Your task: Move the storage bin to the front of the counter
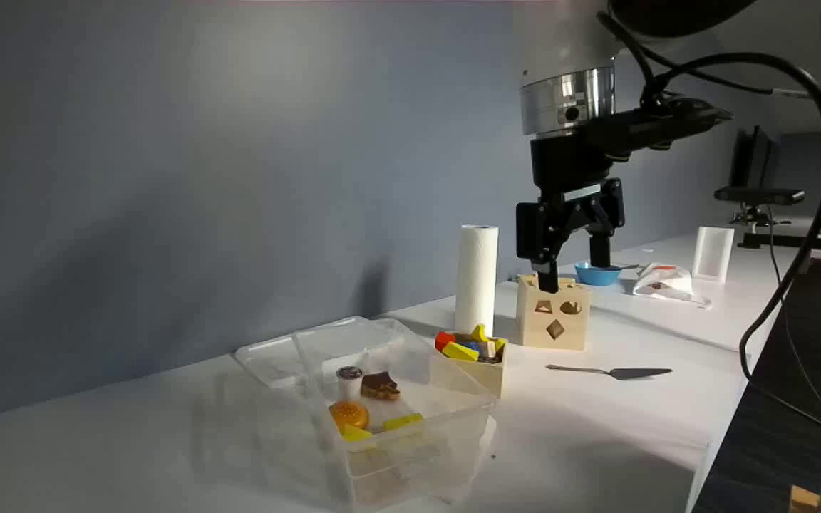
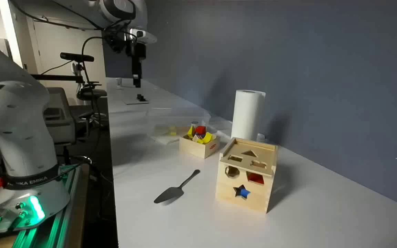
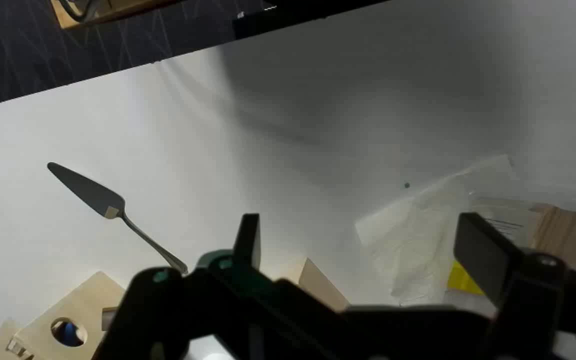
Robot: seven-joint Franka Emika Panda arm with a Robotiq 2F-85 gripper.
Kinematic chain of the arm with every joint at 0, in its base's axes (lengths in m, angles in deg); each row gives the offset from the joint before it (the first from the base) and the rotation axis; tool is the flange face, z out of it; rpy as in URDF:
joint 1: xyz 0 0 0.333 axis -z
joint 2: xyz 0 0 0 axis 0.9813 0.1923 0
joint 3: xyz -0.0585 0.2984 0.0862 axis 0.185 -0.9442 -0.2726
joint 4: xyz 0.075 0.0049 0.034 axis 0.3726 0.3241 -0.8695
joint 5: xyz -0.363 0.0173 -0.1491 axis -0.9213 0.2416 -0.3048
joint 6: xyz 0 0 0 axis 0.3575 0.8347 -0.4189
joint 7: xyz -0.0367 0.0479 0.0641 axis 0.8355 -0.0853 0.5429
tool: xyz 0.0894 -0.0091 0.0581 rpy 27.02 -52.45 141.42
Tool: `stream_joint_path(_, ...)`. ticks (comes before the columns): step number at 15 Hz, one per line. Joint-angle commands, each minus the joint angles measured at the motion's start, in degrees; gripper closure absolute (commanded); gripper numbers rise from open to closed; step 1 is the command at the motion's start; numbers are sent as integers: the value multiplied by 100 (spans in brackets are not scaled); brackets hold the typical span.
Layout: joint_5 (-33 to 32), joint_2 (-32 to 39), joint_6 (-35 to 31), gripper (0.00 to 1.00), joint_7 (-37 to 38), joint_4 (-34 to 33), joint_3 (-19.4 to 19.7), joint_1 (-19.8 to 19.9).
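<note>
Lengthwise, white counter (image 2: 198, 213) follows grey wall (image 2: 322, 86); dark floor (image 3: 23, 60) below.

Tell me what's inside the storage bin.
Inside the storage bin: an orange bun-like piece, a dark-topped white cup, a brown piece and yellow pieces; the wrist view shows a wood-grained piece. Anything beneath them is covered.

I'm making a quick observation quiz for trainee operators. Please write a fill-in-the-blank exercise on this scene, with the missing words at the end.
1. The hand is not shut but ____.
2. The storage bin is see-through, while the paper towel roll is ____.
3. The small bowl on the counter is coloured ____.
4. In an exterior view, something blue shows through the ____-shaped hole in the wooden shape sorter.

Missing words: open; blue; star would be incomplete without the second, so in order: open; white; blue; star.
</note>
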Motion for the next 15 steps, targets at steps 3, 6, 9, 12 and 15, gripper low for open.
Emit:
stream_joint_path(3, -95, 56, 8, 0, 95, -11, 164, -209)
stream_joint_path(6, -76, 118, -197, 0, 72, 24, 190, -210)
stream_joint_path(9, 159, 426, -1189, 0, -42, 197, 417, -252)
stream_joint_path(12, 286, 923, -2399, 0, -237, 374, 605, -326)
stream_joint_path(15, 348, 1656, -3373, 0, -730, 308, 801, -407)
